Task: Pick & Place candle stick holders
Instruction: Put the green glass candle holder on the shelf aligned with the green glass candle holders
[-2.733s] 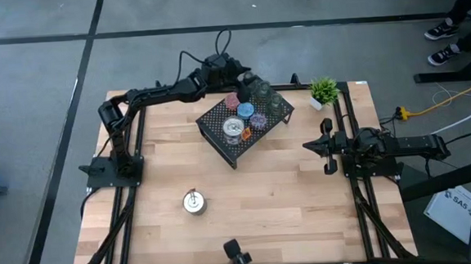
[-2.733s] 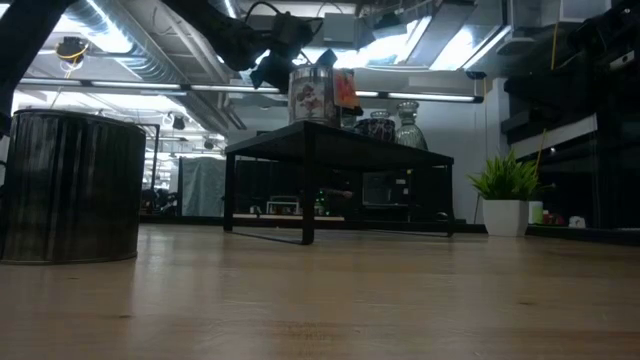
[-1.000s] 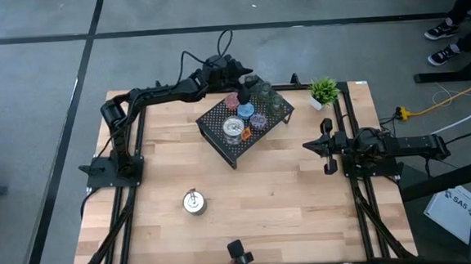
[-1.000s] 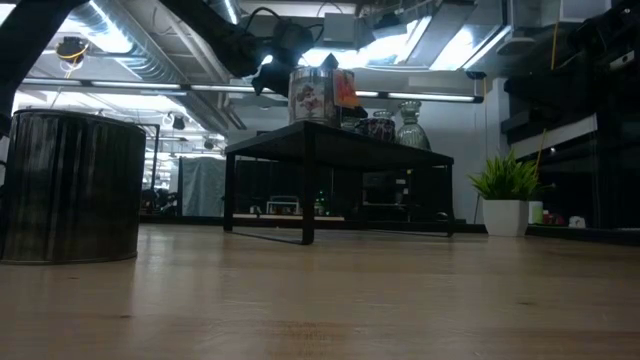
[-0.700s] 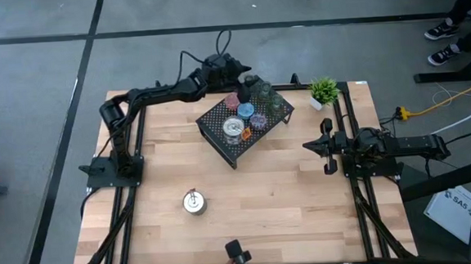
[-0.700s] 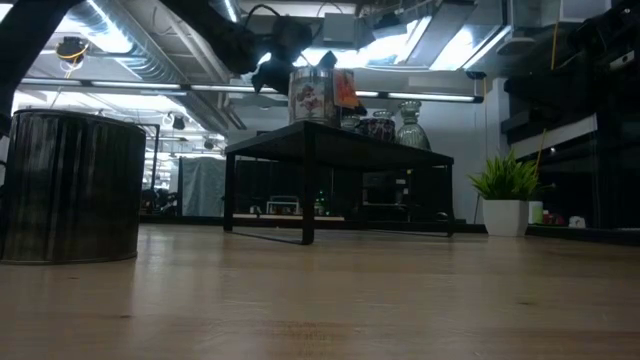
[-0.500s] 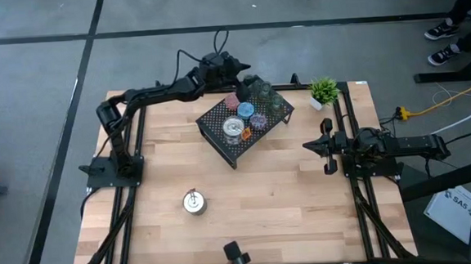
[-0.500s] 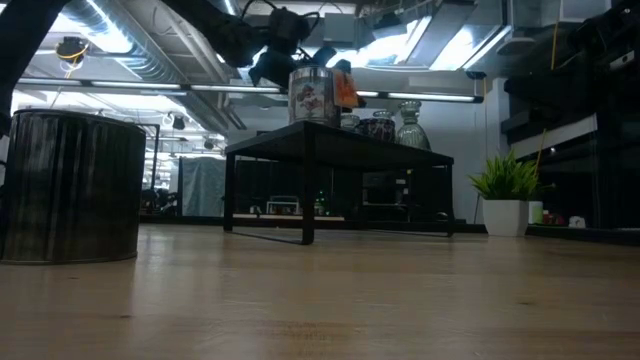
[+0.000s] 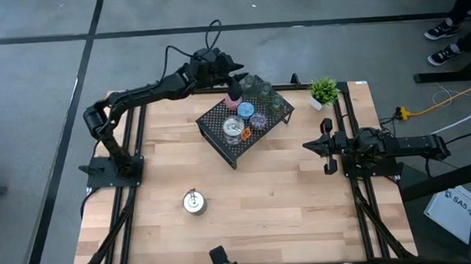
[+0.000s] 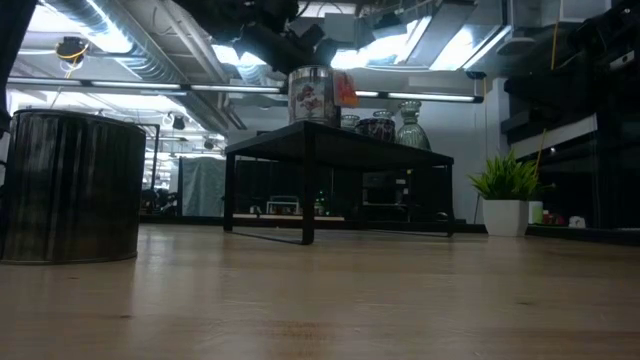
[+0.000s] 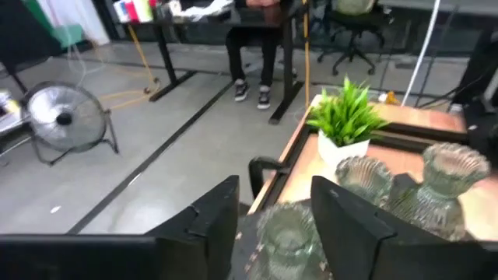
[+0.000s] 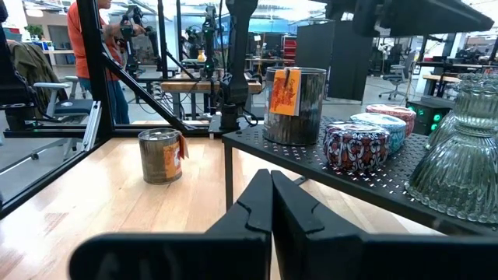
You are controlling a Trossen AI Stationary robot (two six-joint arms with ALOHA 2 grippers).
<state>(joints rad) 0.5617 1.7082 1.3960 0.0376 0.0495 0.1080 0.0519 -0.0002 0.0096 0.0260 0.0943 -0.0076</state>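
Holders point(image 9: 246, 112) sit on the rack point(image 9: 219, 137) (plant point(image 9: 324, 89) right), one tin point(image 9: 193, 202) on the table point(image 9: 288, 194).

Left gripper point(image 11: 272, 214) fingers parted, one glass holder point(image 11: 289, 233) between them; two more glass holders point(image 11: 412, 187) beyond, potted plant point(image 11: 345, 124) behind, fan point(image 11: 66, 120) on floor.

Nothing I can read anywhere from my grippers' cameras. The shiny silver tin point(image 12: 293, 105) ahead of my right gripper wears an orange paper tag point(image 12: 281, 92), but its print is too small to make out.
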